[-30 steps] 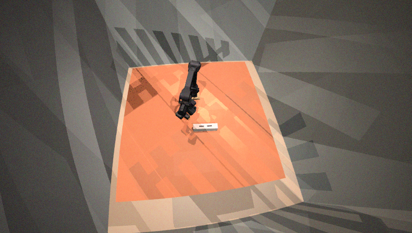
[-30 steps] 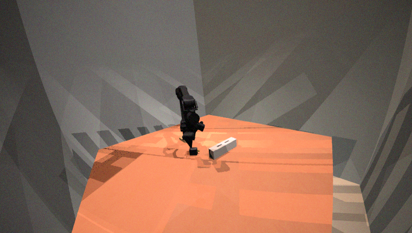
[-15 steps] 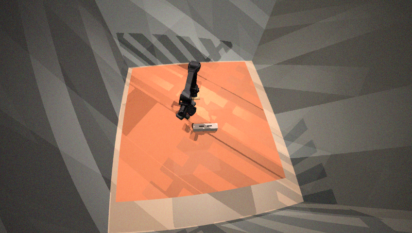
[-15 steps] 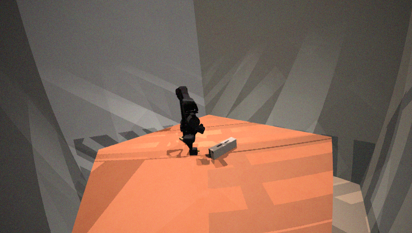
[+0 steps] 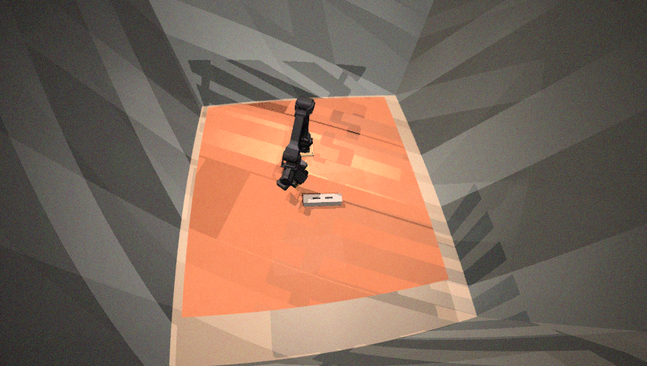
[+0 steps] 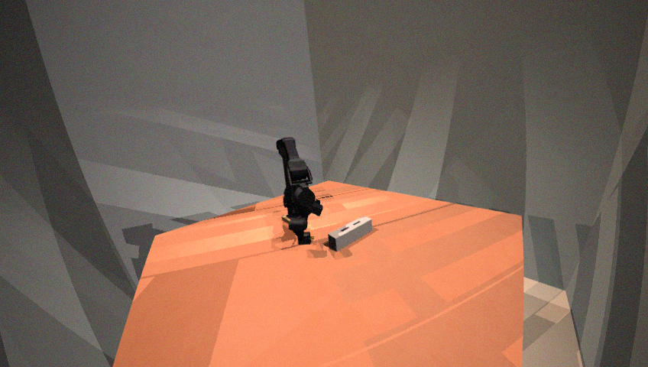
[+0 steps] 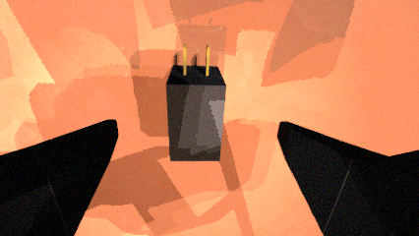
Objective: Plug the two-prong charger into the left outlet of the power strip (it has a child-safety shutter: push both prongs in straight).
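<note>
The orange table (image 5: 254, 267) (image 6: 281, 313) (image 7: 354, 113) carries a power strip (image 5: 322, 200) (image 6: 350, 234) and a charger (image 5: 296, 184) (image 6: 312, 238) (image 7: 195, 123).
</note>
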You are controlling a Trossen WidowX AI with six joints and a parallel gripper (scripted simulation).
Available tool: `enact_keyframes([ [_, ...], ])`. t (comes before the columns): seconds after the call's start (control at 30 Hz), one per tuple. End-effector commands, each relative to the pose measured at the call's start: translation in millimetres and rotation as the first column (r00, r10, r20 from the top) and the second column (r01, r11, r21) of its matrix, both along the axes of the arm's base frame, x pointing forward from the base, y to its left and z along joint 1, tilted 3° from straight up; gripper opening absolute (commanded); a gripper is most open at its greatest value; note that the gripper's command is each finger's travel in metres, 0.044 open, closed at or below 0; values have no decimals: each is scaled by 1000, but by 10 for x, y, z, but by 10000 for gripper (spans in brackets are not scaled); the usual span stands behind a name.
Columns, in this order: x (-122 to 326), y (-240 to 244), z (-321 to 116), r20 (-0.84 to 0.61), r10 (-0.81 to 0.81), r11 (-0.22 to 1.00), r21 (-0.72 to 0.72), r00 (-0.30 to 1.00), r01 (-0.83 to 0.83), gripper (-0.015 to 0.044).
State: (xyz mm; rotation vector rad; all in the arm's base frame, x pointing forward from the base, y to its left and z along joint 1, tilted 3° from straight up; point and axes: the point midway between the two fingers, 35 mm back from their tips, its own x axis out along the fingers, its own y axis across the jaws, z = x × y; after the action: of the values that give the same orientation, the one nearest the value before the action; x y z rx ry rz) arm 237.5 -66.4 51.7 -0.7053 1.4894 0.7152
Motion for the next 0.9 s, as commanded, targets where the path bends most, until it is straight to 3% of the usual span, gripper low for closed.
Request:
enact_keyframes([
  [0.0,-17,-1,-82,-8,1,1000,-4,1000,-2,440],
  [0.63,-31,16,-347,-8,1,1000,-4,1000,-2,440],
  [0.87,-13,18,-313,-3,4,1000,1,1000,-4,256],
])
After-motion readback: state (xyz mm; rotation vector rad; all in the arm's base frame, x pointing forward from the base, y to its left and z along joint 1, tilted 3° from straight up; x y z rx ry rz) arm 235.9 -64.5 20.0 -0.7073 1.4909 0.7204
